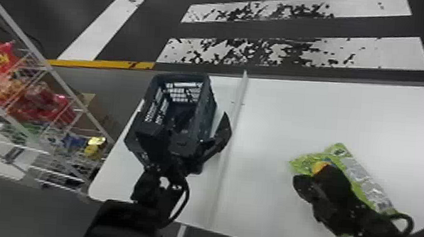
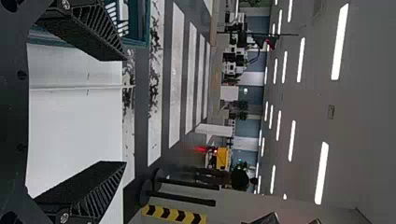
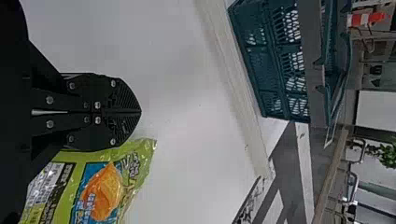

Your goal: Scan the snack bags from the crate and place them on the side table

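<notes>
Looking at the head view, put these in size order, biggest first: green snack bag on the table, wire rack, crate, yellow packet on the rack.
1. Wire rack
2. Crate
3. Green snack bag, partly covered
4. Yellow packet

Shop-like hall: wire snack rack, crosswalk-striped floor, ceiling strip lights.

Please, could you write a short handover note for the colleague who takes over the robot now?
Left gripper: open, by the crate's near end.
Right gripper: shut, holding nothing, close to the green snack bag.
Done: that bag lies outside the crate, on the white table; scanned or not, I cannot tell.
Left: confirm its scan; check the crate's partly hidden inside.
</notes>
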